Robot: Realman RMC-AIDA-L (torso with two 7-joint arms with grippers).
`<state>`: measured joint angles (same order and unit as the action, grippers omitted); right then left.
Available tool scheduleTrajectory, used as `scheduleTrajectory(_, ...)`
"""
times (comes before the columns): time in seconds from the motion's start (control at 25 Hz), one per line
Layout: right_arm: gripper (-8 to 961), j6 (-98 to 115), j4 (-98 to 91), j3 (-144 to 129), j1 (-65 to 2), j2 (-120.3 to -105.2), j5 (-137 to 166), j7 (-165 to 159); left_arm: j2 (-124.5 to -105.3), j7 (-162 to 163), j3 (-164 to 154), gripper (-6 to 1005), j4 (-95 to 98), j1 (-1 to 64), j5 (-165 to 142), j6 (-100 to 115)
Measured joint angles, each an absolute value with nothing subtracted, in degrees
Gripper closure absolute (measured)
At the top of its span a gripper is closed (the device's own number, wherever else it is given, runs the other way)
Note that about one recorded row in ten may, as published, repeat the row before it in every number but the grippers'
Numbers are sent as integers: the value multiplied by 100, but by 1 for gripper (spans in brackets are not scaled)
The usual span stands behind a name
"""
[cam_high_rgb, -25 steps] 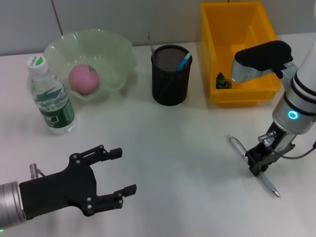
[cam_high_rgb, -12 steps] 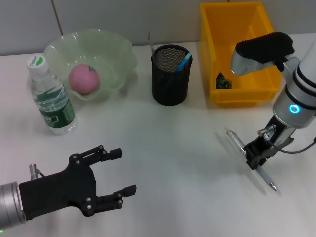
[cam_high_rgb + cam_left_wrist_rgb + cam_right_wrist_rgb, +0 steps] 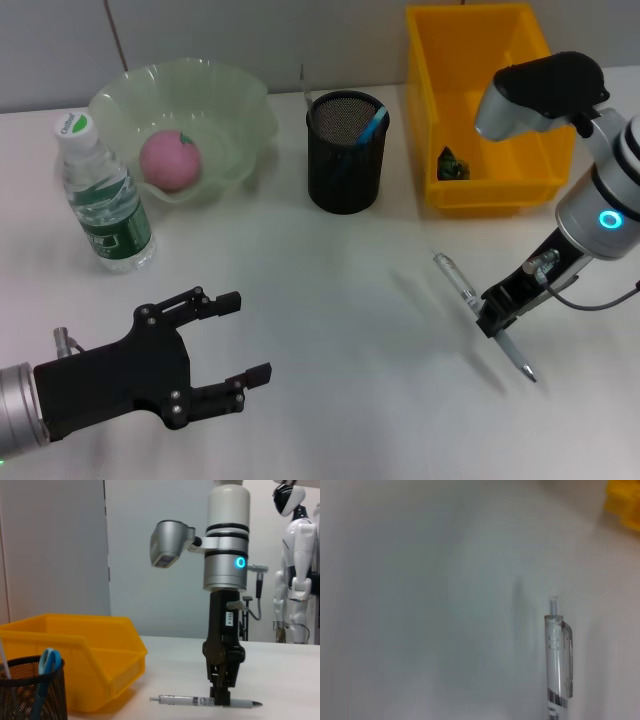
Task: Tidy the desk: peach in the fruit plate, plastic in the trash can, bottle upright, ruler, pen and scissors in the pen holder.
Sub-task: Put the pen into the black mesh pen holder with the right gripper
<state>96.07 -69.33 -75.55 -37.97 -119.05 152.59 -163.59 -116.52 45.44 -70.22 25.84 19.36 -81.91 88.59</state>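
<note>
Lifting the pen (image 3: 482, 314) off the table, pinched crosswise in our right gripper (image 3: 497, 318), we have brought it nearer the pen holder (image 3: 345, 151), while our left gripper (image 3: 228, 340) hangs spread.

Right arm — silver-white cylindrical forearm, lit blue ring at wrist, stood near-vertical at right side of work area. Right gripper (image 3: 497, 320) black, pointed down, fingers clamped on pen (image 3: 483, 314) near mid-barrel; pen held roughly level, off the surface. Grey camera housing projected sideways from upper wrist.

Left arm — low at near left, silver forearm, lying almost horizontal. Left gripper (image 3: 240, 338) black, fingers spread apart, holding nothing.
</note>
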Motion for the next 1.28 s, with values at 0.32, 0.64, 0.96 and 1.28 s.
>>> scheduleTrajectory(0.32, 827, 9263, -7079, -7084, -3335, -11908, 14380, -15303, -11665, 4731, -6927, 197, 2584, 1979, -8191, 8851)
scheduleTrajectory(0.64, 827, 8832, -7019, -6467, -2929, -11909, 13215, -13775, -11681, 4929, -6782, 198, 2584, 1986, -8186, 8848)
scheduleTrajectory(0.96, 827, 8407, -6790, -6337, -2539, -11914, 11920, -12365, -11691, 4973, -6625, 198, 2540, 1966, -8180, 8770)
scheduleTrajectory(1.28, 827, 8053, -5890, -5982, -2485, -11909, 10619, -10735, -11707, 5053, -6618, 198, 2573, 1945, -8149, 8753)
